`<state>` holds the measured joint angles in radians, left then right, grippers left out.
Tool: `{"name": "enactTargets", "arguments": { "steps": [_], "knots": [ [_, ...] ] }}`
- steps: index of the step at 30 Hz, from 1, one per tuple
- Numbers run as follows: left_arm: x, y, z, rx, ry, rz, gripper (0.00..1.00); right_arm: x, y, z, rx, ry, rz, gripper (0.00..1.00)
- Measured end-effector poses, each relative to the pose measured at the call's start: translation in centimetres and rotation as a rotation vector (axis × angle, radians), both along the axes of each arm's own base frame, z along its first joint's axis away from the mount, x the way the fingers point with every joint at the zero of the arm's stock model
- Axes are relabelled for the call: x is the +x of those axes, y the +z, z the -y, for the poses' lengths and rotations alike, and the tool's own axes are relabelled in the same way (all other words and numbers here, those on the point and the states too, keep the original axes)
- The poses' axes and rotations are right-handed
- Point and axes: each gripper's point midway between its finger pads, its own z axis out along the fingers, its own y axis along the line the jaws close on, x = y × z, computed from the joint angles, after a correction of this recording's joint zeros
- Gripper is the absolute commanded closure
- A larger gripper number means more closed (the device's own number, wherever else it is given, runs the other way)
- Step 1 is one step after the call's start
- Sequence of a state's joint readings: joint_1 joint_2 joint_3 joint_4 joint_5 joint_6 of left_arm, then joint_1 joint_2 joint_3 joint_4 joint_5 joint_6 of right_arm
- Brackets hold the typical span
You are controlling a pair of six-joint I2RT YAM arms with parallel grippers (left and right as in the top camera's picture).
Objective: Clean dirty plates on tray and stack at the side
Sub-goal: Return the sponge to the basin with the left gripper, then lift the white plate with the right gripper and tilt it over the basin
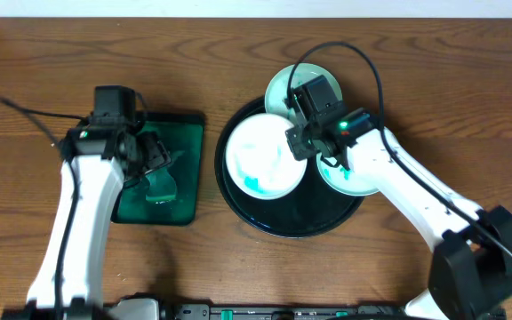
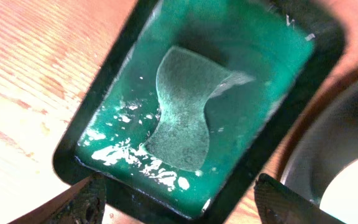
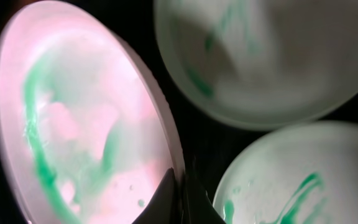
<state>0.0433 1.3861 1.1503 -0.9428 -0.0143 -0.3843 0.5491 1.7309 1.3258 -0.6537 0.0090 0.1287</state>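
Three white plates with teal-green smears are at the round black tray (image 1: 238, 200), two on it and one held above it. The left plate (image 1: 265, 156) is tilted, its right rim pinched by my right gripper (image 1: 299, 142), which is shut on it; in the right wrist view the fingers (image 3: 180, 199) clamp that plate's edge (image 3: 73, 124). A second plate (image 1: 278, 89) lies at the tray's back, a third (image 1: 345, 178) at its right, partly hidden under the arm. My left gripper (image 1: 154, 156) hovers open over a small rectangular tray (image 1: 194, 124), its fingers (image 2: 179, 202) apart above the sponge (image 2: 182, 106).
The small black-rimmed tray (image 2: 104, 74) holds green liquid with white foam and the sponge. It stands on the wooden table (image 1: 43, 71) just left of the round tray. A black cable (image 1: 25, 111) trails left of the left arm.
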Motion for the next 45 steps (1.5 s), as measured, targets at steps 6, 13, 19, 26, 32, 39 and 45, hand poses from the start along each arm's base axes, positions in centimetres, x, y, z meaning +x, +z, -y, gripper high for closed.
{"name": "enactTargets", "arguments": {
  "steps": [6,13,19,26,32,39,45],
  "knots": [
    [-1.3,5.0,0.5,-0.018,-0.010,0.174,0.19,3.0,4.6,-4.5,0.112,0.061,0.229,0.99],
    [-4.0,9.5,1.3,-0.047,-0.031,0.339,0.19,3.8,9.6,-14.4,0.315,0.187,0.511,0.99],
    [-5.2,11.1,1.5,-0.050,-0.036,0.402,0.19,3.3,6.8,-18.7,0.249,0.224,0.617,0.99],
    [-5.3,10.9,1.6,-0.056,-0.039,0.392,0.18,2.4,9.4,-19.4,0.055,0.256,0.836,0.99],
    [-5.1,10.6,1.6,-0.057,-0.039,0.380,0.18,1.2,11.6,-19.2,-0.087,0.261,0.946,0.99],
    [-5.0,10.4,1.6,-0.058,-0.039,0.370,0.18,0.6,14.5,-19.2,-0.150,0.233,1.058,0.99],
    [-5.0,10.4,1.6,-0.058,-0.039,0.370,0.18,0.8,15.5,-18.9,-0.175,0.211,1.098,0.99]
  ]
}}
